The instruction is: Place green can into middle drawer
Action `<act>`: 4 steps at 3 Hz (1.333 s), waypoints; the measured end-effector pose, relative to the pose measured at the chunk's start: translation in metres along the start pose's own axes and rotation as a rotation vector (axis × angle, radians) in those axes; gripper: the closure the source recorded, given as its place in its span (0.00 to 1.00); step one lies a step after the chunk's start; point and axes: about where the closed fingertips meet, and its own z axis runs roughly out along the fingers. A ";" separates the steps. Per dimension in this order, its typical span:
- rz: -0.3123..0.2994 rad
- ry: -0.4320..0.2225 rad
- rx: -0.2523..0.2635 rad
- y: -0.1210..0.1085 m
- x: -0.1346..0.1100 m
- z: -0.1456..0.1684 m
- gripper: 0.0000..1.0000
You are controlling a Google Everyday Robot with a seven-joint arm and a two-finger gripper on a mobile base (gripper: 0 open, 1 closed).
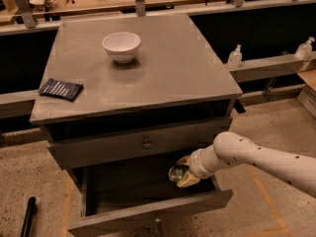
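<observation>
The green can (177, 173) is a small shiny can in my gripper (183, 172), which is opening around it. The gripper hangs over the right part of the open middle drawer (148, 209), just above its dark inside and below the closed drawer with the small round knob (147, 144). My white arm (256, 158) reaches in from the right. The can's lower part is hidden by the fingers (187, 180).
A white bowl (121, 46) and a dark blue packet (60, 89) lie on the grey cabinet top (163, 73). Two pump bottles (235, 57) stand on a ledge at the right. A black handle (27, 217) lies on the floor at the lower left.
</observation>
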 end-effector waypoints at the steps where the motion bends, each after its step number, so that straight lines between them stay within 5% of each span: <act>1: 0.009 -0.003 -0.003 -0.003 0.003 0.008 0.28; 2: 0.019 -0.002 -0.007 -0.005 0.005 0.014 0.07; 3: 0.029 -0.011 -0.010 -0.007 0.008 0.015 0.11; 4: 0.075 -0.110 0.002 -0.007 0.015 0.003 0.29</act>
